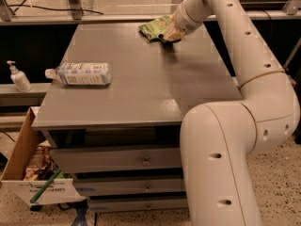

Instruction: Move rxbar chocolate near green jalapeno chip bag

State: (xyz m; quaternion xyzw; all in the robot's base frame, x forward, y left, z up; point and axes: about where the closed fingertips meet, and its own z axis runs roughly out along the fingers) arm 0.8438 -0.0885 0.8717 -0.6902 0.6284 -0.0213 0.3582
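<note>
The green jalapeno chip bag [152,28] lies on the far middle of the grey table [141,88], crinkly and light green. My gripper [170,33] is at the bag's right edge, low over the table top and touching or nearly touching the bag. The rxbar chocolate is not plainly in view. A small dark patch [167,41] just under the gripper's tip could be the bar or a shadow; I cannot tell which.
A clear plastic water bottle [81,73] lies on its side at the table's left. A soap dispenser [18,76] stands on a ledge to the left. An open cardboard box [33,173] sits on the floor at lower left. My arm's big white body [225,145] fills the right foreground.
</note>
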